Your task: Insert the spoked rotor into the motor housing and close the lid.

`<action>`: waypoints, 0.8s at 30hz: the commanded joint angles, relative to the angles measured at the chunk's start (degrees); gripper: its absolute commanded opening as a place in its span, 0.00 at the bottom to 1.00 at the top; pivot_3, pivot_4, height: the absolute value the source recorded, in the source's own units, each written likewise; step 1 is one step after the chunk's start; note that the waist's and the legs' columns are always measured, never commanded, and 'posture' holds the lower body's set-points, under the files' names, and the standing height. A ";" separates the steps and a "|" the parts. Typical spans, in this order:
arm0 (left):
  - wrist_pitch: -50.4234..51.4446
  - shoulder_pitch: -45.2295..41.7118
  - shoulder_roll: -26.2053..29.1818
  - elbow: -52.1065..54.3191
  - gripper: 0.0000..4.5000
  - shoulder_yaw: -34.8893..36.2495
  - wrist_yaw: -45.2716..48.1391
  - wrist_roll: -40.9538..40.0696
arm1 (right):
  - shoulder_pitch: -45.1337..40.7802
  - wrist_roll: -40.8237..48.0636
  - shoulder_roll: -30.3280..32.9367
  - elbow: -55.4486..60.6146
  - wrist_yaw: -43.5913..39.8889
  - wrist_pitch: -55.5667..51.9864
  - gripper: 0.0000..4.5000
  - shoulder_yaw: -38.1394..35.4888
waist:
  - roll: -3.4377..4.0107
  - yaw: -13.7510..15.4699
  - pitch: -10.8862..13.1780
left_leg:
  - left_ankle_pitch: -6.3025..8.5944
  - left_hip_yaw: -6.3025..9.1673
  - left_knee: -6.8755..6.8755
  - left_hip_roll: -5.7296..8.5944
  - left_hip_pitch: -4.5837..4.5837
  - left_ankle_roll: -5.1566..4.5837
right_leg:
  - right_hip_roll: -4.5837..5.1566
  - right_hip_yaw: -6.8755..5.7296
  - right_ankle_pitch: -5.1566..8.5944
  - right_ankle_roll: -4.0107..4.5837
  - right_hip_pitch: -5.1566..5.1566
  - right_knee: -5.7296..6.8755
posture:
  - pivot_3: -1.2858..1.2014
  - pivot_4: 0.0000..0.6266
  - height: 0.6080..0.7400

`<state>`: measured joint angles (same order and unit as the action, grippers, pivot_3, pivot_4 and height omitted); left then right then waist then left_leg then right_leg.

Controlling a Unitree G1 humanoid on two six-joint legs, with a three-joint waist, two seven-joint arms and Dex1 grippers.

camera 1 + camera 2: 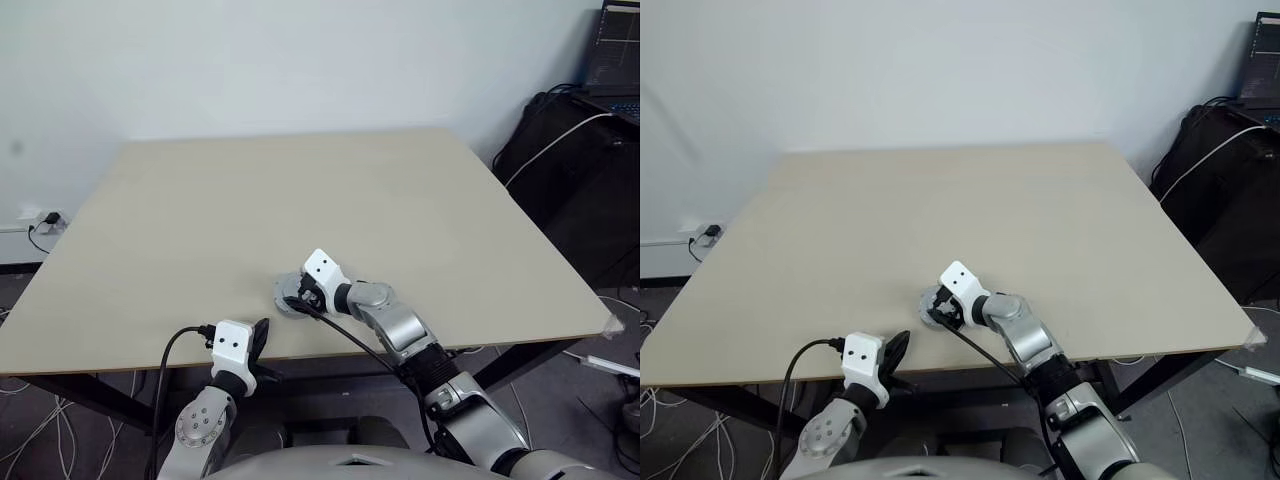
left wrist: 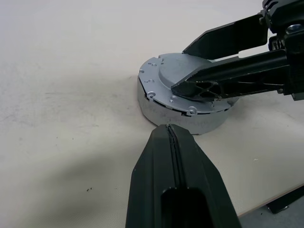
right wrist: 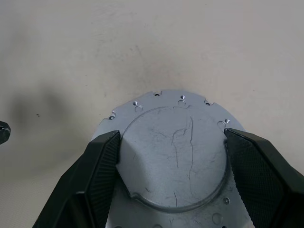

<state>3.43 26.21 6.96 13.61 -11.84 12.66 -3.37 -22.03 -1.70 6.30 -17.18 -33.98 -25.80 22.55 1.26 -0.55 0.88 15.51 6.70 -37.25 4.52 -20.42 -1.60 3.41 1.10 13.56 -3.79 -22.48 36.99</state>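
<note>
one silver-grey round metal lid (image 3: 173, 156) with a smooth raised cap and small screw holes round its flange sits face up on one pale beige wooden table (image 1: 300, 220), near the front edge and a little right of its middle. it tops a short grey cylinder body, flush all round as far as can be seen, so the lid sits on the assembly; whatever is inside is hidden.

two grippers are in view. the right gripper (image 3: 172, 156), two black ribbed fingers, stands part-closed over the lid — one finger (image 3: 102, 166) at each side of the raised cap, resting on or just above the flange; whether the pads press the cap's edge cannot be told. the left gripper (image 2: 171, 137) is closed, its two black fingers pressed together with nothing between them; its tip points at the side wall of the grey body, just short of it, near the table's front edge.

the table top carries faint scuffs and small dark specks. behind it rises a plain white wall (image 1: 300, 60) — a power socket with a plug (image 1: 45, 218) low on the left, and on the right black equipment with a white cable (image 1: 550, 145) and a dark screen (image 1: 612, 45). loose cables lie on the floor (image 1: 20, 430).
</note>
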 commanded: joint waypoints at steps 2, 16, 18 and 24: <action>-1.04 -0.81 0.11 1.24 0.00 -0.22 0.44 0.08 | 0.10 -0.79 -0.23 -0.42 1.13 -2.75 0.71 0.05 | 0.01 0.00 0.00 | 0.00 0.00 0.00 0.00 0.00 0.00 | 0.00 0.00 0.00 0.00 0.00 0.00 | 0.52 0.00 1.00; -0.70 -0.92 -0.07 1.54 0.00 0.06 0.32 -0.13 | -0.39 -2.38 0.30 -0.04 1.85 -8.62 0.71 2.49 | 0.11 -0.01 -0.13 | 0.02 0.01 0.00 -0.01 0.01 0.04 | 0.03 0.00 0.02 0.02 0.01 0.00 | 0.52 0.00 1.00; -0.50 -0.89 -0.13 1.78 0.00 -0.05 0.25 -0.11 | -0.36 -2.56 0.26 -0.14 2.33 -9.10 0.71 2.46 | 0.13 -0.01 -0.15 | 0.02 0.00 0.00 -0.01 0.01 0.04 | 0.03 0.00 0.03 0.02 0.01 -0.01 | 0.52 0.00 1.00; -0.52 -0.52 -0.15 1.96 0.00 -0.30 0.13 -0.01 | -0.14 -1.32 -1.32 -0.24 4.15 -10.91 0.71 0.41 | 0.14 -0.02 -0.17 | 0.07 0.02 0.01 -0.01 0.01 0.13 | 0.05 0.00 0.03 0.02 0.01 -0.01 | 0.52 0.00 1.00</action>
<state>3.45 26.07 6.87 13.59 -11.85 12.63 -3.38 -23.26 -2.79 4.99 -15.09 -31.38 -33.45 23.53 1.40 -0.56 0.71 15.59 6.73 -37.24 4.51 -20.41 -1.45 3.47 1.10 13.59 -3.77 -22.47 36.98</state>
